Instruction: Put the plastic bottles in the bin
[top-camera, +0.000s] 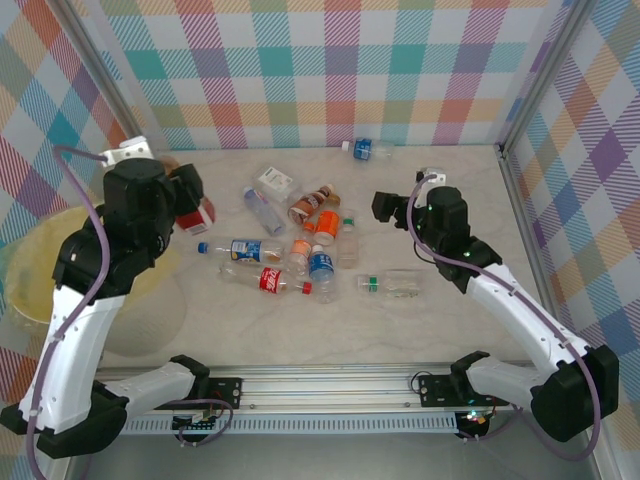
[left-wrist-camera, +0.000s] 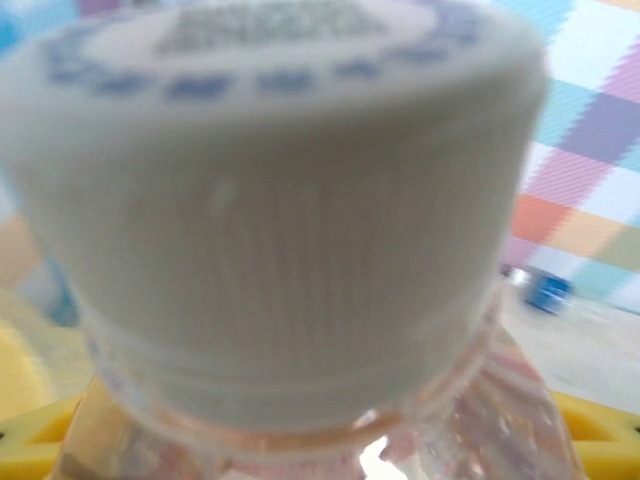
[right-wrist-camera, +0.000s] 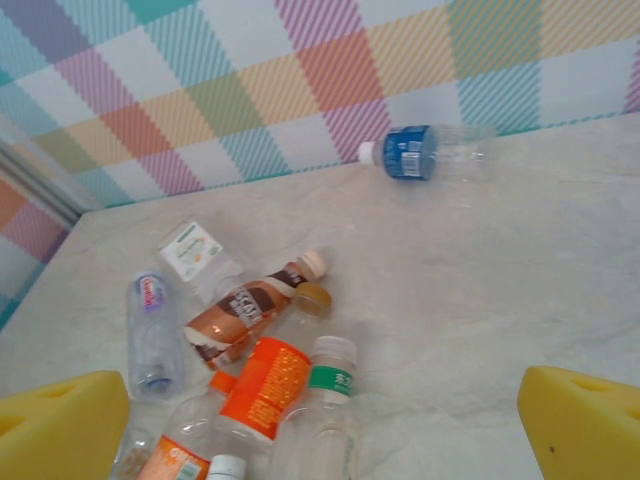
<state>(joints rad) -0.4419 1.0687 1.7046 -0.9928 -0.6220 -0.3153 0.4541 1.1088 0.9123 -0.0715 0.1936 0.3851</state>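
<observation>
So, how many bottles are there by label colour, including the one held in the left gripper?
Blue-label bottle: 3
Red-label bottle: 2, one held in the left gripper
Orange-label bottle: 2
Green label or cap: 2
Brown-label bottle: 1
White-label bottle: 1
Clear bottle, faint label: 1
Total: 12

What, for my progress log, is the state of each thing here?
left gripper: shut on held bottle
held bottle: capped, gripped
right gripper: open, empty
bin: upright, open-topped
far blue-labelled bottle: lying down, capped
Coca-Cola bottle: lying down, capped
pile of bottles: lying jumbled together
</observation>
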